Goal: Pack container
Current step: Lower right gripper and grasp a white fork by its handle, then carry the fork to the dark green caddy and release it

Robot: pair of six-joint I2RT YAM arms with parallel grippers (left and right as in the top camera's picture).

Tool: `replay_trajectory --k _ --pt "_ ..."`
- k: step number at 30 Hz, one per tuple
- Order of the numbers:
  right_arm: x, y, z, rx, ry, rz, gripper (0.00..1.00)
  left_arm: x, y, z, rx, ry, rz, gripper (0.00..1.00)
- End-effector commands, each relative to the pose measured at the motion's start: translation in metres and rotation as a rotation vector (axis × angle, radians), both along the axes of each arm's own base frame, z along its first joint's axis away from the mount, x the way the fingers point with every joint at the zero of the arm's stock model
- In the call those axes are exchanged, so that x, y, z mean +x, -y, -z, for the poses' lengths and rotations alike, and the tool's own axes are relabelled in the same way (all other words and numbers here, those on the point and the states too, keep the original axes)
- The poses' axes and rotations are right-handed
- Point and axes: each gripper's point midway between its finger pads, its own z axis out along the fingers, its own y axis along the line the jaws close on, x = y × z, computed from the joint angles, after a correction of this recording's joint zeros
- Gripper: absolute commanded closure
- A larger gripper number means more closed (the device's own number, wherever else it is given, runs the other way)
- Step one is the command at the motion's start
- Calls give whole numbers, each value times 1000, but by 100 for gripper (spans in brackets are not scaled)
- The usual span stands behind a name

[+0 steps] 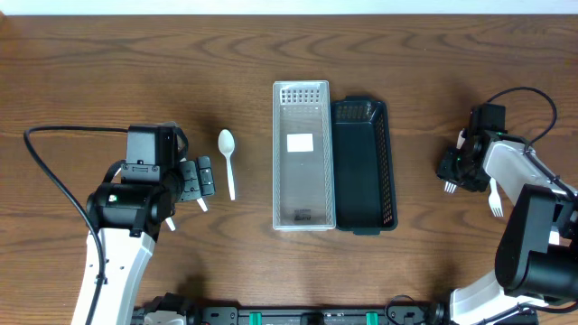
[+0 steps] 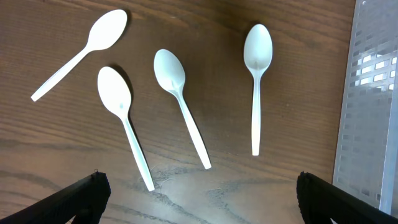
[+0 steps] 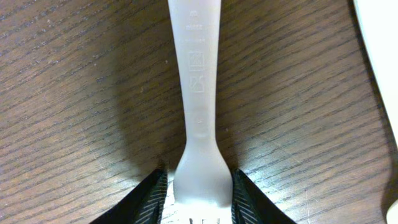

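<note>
A clear plastic tray (image 1: 302,209) and a black mesh basket (image 1: 364,217) stand side by side at the table's middle. Several white plastic spoons lie left of the tray. One of them (image 1: 227,159) shows in the overhead view; the rest are under my left arm and show in the left wrist view (image 2: 180,102). My left gripper (image 1: 202,181) (image 2: 199,205) is open and empty well above them. My right gripper (image 1: 459,170) (image 3: 198,193) is closing on the neck of a white fork (image 3: 198,74) at table level. The fork's tines (image 1: 449,187) stick out below the gripper.
A second white fork (image 1: 495,199) lies just right of my right gripper, and its edge shows in the right wrist view (image 3: 380,56). The tray's perforated wall (image 2: 367,93) is at the right of the left wrist view.
</note>
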Motion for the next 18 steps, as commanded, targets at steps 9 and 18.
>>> replay_trajectory --k 9,18 --pt "-12 0 15 12 -59 5 78 0 -3 -1 9 0 -6 2" --pt "1 -2 6 12 -6 34 99 0 -3 -1 9 0 -6 2"
